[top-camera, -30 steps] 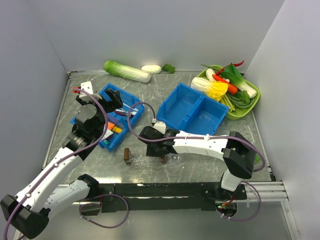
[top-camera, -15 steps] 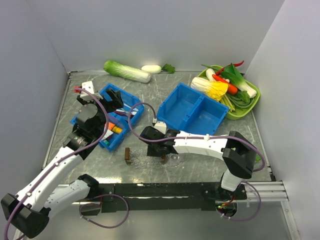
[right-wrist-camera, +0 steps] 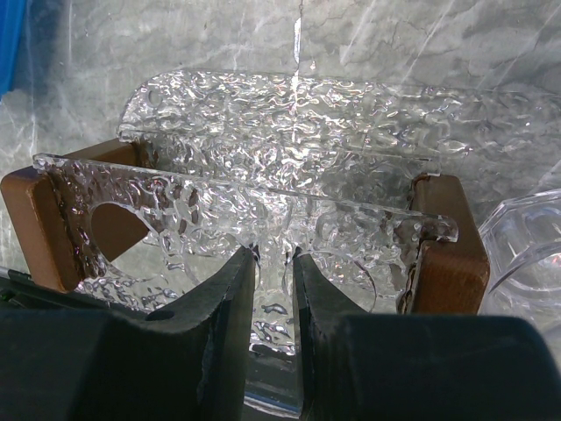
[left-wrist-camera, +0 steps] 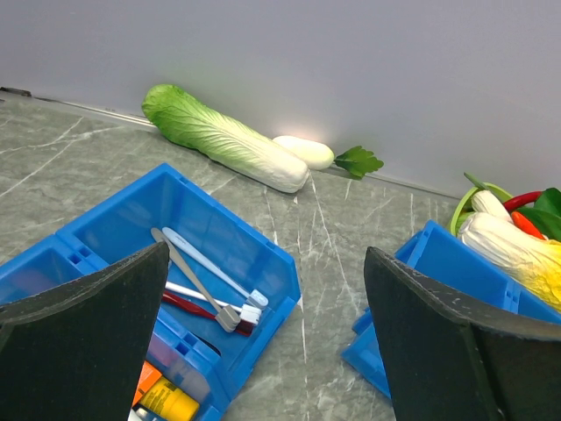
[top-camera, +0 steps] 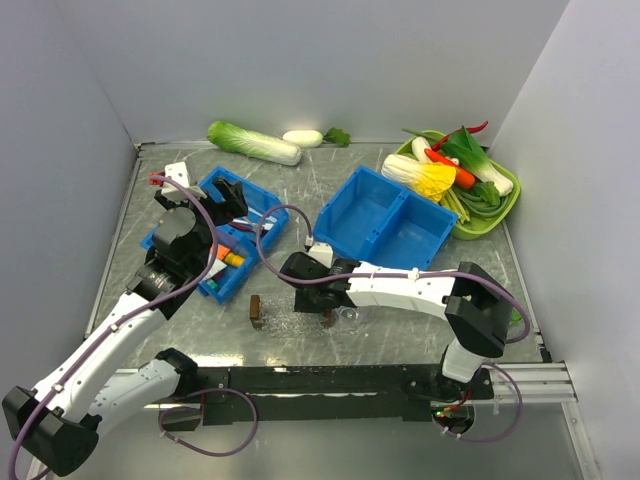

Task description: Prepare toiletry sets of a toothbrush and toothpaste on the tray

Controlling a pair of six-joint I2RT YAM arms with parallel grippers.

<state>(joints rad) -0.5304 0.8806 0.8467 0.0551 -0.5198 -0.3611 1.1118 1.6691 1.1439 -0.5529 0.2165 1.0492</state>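
Right pincer (right-wrist-camera: 273,263) nips the tray (right-wrist-camera: 289,114) at its rim; left pincer (left-wrist-camera: 265,256) gapes wide over the blue bin (left-wrist-camera: 114,210)

A grey, marble-veined tabletop (top-camera: 330,178) is enclosed by plain pale walls: a back wall (top-camera: 320,60) at 12 o'clock, a left panel (top-camera: 50,160) at 9 o'clock, a right panel (top-camera: 585,200) at 3 o'clock. A black mounting rail (top-camera: 330,380) is seen at 6 o'clock. Everything is lit softly and evenly.
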